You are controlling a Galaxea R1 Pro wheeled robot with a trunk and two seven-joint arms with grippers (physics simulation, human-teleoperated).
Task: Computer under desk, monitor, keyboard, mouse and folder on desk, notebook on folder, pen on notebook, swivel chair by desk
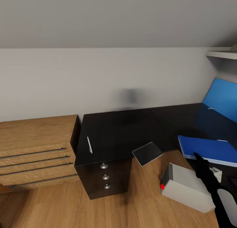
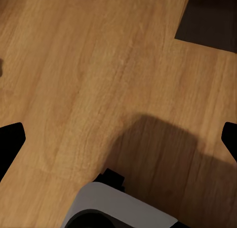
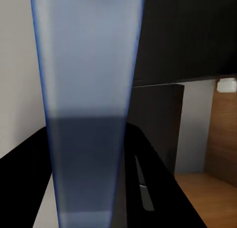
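I'm holding the flat bright blue folder (image 1: 210, 149) clamped in my right gripper (image 1: 197, 155) over the black L-shaped desk (image 1: 121, 132); left gripper (image 2: 118, 139) is hanging spread apart over wood floor (image 2: 98, 65).

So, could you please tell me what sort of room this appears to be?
Probably a home study corner or bedroom workspace: a large L-shaped black desk with silver-knobbed drawers stands against a pale grey wall, a light wood drawer unit stands beside it, and a pale grey computer tower lies on the wood plank floor.

text: none legible | folder (image 1: 210, 149): blank | computer (image 1: 187, 187): red light only, possibly unmarked
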